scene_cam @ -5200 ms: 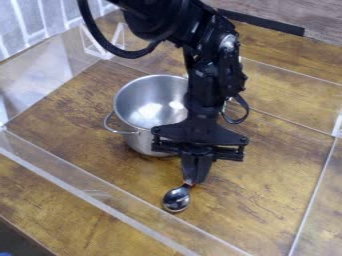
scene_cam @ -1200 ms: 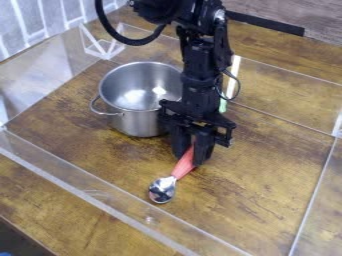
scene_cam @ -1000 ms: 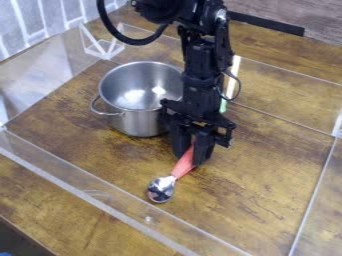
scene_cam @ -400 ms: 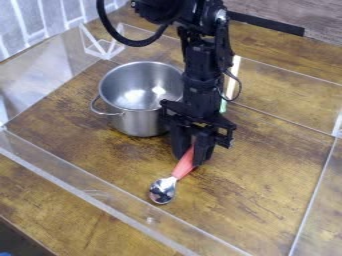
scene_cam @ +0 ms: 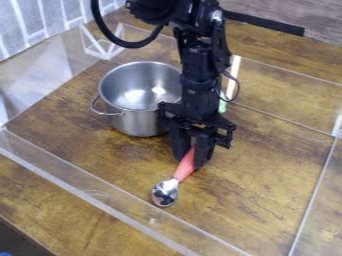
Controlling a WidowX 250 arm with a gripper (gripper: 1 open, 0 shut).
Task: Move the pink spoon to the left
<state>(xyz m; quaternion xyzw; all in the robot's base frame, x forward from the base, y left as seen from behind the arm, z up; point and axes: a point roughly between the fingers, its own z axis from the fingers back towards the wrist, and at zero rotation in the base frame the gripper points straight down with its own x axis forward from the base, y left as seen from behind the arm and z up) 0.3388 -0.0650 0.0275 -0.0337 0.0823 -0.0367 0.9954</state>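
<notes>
Spoon first: the slim pink spoon with its salmon plastic handle and small shiny metal bowl lies low in the centre of the frame. You can see the bowl resting on the wooden surface toward the lower middle, while the handle slants up and to the right into the black pincer. The pincer points straight down and is closed on the upper end of that handle, its jaws narrowed around the slim plastic. By my reading, you hold it at the far handle end so the bowl can drag or trail freely, and so the pincer clears the pot beside it.

Just left of the pincer, in the middle of the frame, stands the round stainless-steel pot with side handles; it looks empty. A clear plastic barrier runs along the lower left edge of the surface, so any move to the left has the pot and that wall to respect.

Against the picture from about a second ago, almost nothing differs: pincer, handle and pot sit in the same places. Set against the oldest picture, the spoon's bowl now sits slightly further left and the pot sits further back and left, with the arm standing more upright.
</notes>
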